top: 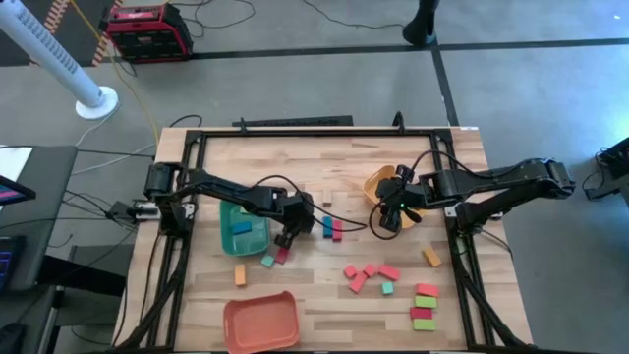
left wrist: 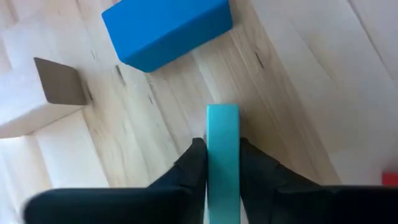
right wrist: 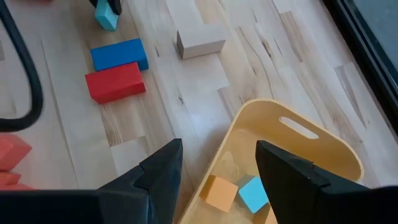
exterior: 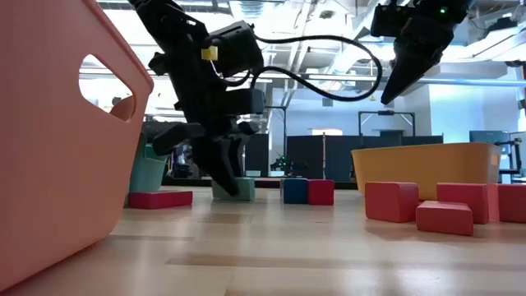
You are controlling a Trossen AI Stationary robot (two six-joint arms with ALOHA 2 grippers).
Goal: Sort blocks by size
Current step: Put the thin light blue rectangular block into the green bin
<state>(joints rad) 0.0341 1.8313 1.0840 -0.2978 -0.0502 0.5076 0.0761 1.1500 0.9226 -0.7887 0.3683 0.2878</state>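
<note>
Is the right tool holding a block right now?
No. In the right wrist view the right tool hangs open and empty above the yellow tray, where an orange block and a blue block lie.

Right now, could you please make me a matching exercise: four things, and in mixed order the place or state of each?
Things:
1. teal block
2. right gripper
3. salmon tray
4. blue block

Places or states:
a. beside a red block
b. nearest the low camera
c. between the fingers of the left gripper
d. open, above the yellow tray

Pairs: 1-c; 2-d; 3-b; 4-a
</note>
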